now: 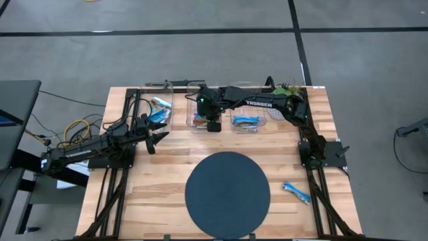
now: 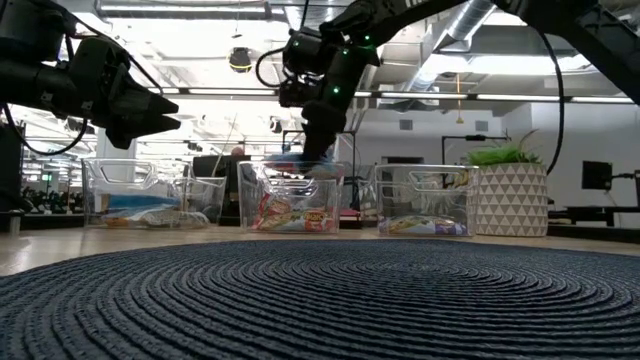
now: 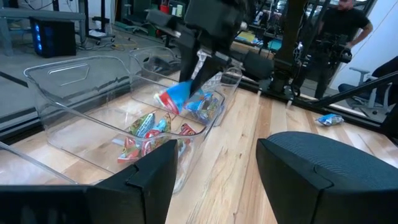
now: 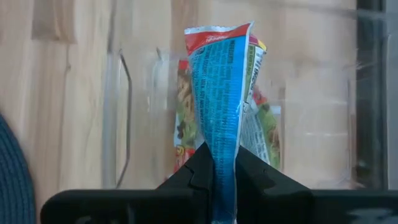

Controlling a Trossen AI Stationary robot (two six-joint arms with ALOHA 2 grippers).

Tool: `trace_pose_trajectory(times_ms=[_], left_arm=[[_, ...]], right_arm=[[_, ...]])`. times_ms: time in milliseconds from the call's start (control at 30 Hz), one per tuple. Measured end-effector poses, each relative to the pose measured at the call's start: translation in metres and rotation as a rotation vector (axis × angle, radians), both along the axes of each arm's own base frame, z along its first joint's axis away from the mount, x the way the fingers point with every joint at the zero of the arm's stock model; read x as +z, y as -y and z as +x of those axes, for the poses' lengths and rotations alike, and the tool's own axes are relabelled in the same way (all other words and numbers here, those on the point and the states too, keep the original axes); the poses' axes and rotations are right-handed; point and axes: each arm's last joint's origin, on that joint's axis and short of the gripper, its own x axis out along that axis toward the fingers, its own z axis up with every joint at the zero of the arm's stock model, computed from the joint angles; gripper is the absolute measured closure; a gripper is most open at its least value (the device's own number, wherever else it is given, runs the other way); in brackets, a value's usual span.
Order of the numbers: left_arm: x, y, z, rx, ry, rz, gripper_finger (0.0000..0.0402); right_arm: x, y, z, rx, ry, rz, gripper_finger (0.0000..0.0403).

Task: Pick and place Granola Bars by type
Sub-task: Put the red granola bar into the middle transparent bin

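My right gripper (image 4: pixel 221 168) is shut on a granola bar (image 4: pixel 221 81) with a blue printed back and a red end, above the middle clear bin (image 1: pixel 198 107). That bin (image 2: pixel 290 200) holds several red and green multicoloured bars (image 3: pixel 144 132). The right bin (image 1: pixel 247 122) holds blue bars, and the left bin (image 1: pixel 160 106) also holds some. One blue bar (image 1: pixel 295 192) lies flat on the table near the right edge. My left gripper (image 1: pixel 160 136) hangs open in front of the left bin, touching nothing. My right gripper pinches the bar between its two fingers at one end of the wrapper (image 4: pixel 222 149), coming from above and pointing down. The bar (image 3: pixel 176 98) hangs tilted below the fingers, lifted clear, just over the middle bin's opening.
A dark round woven mat (image 1: pixel 227 194) covers the near middle of the table. A patterned plant pot (image 2: pixel 510 200) stands at the far right corner beside the bins. Bare wood lies between the mat and the bins. A person (image 3: pixel 339 28) stands beyond the table.
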Motion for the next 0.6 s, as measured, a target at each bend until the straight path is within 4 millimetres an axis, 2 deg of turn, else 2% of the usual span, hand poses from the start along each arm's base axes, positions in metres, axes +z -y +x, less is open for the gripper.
trace_pose_trajectory(times_ms=[600], left_arm=[[0.0000,0.0000,0.0000,-0.001,-0.001,0.002,0.0191]], right_arm=[[0.0003,-0.0023,-0.0028,0.027,-0.012,0.069,0.0343]])
